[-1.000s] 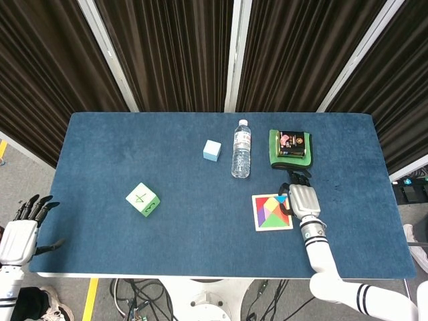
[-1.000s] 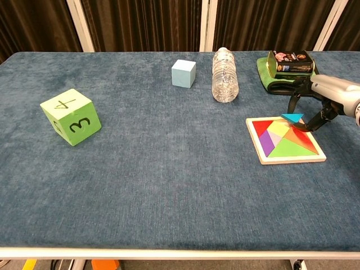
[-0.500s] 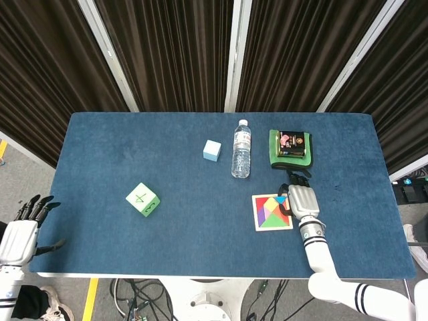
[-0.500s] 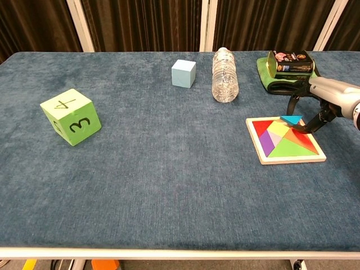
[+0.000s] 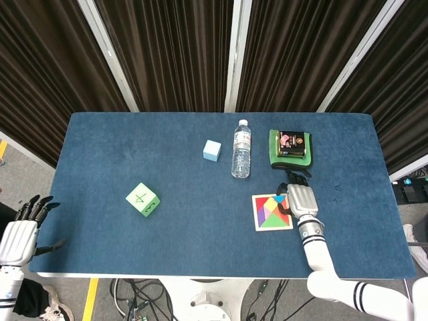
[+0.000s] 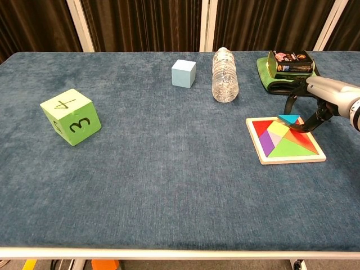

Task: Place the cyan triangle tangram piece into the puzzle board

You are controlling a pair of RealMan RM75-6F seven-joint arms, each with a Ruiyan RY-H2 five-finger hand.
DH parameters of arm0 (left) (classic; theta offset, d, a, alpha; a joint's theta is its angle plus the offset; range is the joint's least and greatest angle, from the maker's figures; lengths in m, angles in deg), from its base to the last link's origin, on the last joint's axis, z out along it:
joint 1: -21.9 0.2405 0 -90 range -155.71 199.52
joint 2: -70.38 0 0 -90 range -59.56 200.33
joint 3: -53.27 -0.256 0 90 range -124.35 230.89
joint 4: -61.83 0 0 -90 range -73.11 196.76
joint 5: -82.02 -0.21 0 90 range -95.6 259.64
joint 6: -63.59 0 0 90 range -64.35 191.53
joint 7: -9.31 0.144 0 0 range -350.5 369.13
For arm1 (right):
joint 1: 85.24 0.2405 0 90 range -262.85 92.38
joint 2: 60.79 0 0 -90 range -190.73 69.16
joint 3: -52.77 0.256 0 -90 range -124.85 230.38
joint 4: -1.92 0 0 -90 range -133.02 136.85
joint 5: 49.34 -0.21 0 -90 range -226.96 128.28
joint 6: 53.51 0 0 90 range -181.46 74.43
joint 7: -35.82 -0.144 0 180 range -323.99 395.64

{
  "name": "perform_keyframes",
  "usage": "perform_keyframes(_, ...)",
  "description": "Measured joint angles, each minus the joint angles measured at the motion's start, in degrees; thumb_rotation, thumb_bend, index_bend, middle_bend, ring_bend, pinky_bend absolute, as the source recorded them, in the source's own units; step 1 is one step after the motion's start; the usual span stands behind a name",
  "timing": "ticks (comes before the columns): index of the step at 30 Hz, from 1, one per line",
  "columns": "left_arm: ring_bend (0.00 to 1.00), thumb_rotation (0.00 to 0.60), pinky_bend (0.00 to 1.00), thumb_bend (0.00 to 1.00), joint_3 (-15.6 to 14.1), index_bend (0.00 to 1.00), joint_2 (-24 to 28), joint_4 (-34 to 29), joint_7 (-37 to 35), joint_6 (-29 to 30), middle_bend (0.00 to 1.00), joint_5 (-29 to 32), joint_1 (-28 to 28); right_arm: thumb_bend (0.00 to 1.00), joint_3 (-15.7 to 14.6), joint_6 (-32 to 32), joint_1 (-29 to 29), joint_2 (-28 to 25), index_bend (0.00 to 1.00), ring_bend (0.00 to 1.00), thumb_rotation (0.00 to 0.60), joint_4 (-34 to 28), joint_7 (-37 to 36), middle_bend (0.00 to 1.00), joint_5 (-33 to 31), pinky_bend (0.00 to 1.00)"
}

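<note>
The square puzzle board [image 6: 286,140] [image 5: 272,212] lies on the right part of the blue table, filled with coloured pieces. The cyan triangle [image 6: 289,118] hovers at the board's far edge, tilted, pinched by my right hand [image 6: 320,101] [image 5: 301,198]. In the head view the triangle [image 5: 279,198] shows only as a small cyan tip beside the hand. My left hand [image 5: 21,231] hangs beyond the table's left front corner, fingers apart, holding nothing.
A water bottle [image 6: 225,75] lies left of the board's far side. A dark box on a green cloth [image 6: 288,66] sits just behind my right hand. A light blue cube [image 6: 184,73] and a green numbered die [image 6: 71,116] stand further left.
My right hand has shifted slightly to the left and lowered the cyan triangle a little toward the board's far edge. The left hand has barely moved.
</note>
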Motion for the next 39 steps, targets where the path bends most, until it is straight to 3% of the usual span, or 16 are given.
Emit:
perform_keyframes(30, 0.01, 0.600, 0.13, 0.00, -0.05, 0.22, -0.30, 0.82, -0.60, -0.09, 0.12, 0.03, 0.09, 0.28, 0.09, 0.06, 0.83, 0.53, 0.52, 0.00, 0.600, 0.16, 0.13, 0.01, -1.16, 0.00)
perform_keyframes(39, 0.01, 0.600, 0.13, 0.00, -0.07, 0.22, -0.33, 1.16, -1.01, -0.11, 0.12, 0.11, 0.17, 0.27, -0.24, 0.39, 1.16, 0.48, 0.48, 0.00, 0.600, 0.15, 1.08, 0.00, -2.38, 0.00)
